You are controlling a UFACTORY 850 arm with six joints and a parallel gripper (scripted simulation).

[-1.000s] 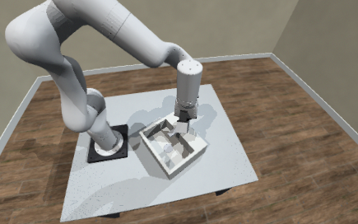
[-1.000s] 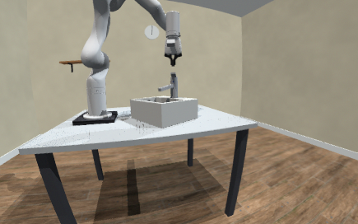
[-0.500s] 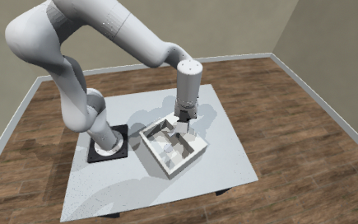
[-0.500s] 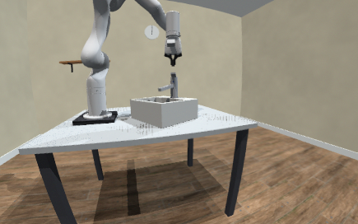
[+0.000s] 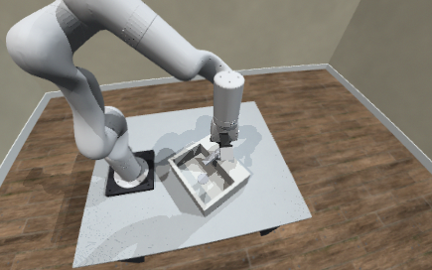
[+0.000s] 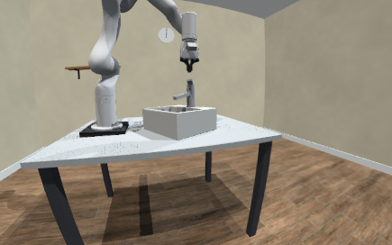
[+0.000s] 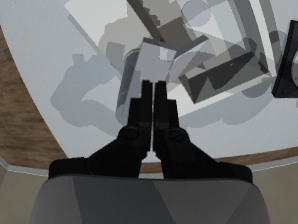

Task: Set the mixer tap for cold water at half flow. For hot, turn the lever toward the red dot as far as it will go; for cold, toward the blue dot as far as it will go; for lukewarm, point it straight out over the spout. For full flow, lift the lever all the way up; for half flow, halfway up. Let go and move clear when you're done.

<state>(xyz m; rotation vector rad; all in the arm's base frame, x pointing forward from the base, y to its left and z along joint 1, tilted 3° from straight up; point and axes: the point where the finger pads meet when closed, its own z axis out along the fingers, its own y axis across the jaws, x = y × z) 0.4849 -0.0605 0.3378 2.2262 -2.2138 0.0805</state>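
Walls and a wood floor [image 6: 339, 198] frame your workspace, and at its centre you have the grey table [image 5: 125, 233] on dark legs, seen best from the exterior camera. On that table your white arm [image 5: 90, 119] rises from a black base plate [image 5: 147, 185] near the back-left corner, loops high overhead and comes down with its last link vertical over the sink. Next in size you will find the pale square sink basin [image 6: 177, 123], sitting on the table top just beside the base plate and turned at an angle to the table edges in the top view. At the basin's rear rim stands the mixer tap [image 6: 190, 95], a grey upright column with its spout reaching out over the bowl toward the arm's side. You cannot make out the red and blue dots in any view, and the lever's angle is hard to read (the tap top is small and partly behind the fingers in the wrist view). Your gripper [image 6: 189, 67] hangs straight above the tap column, pointing down, with a clear gap of air between its tips and the tap top in the exterior view. Its dark fingers are pressed together along their length, fully closed, and they have hold of nothing.
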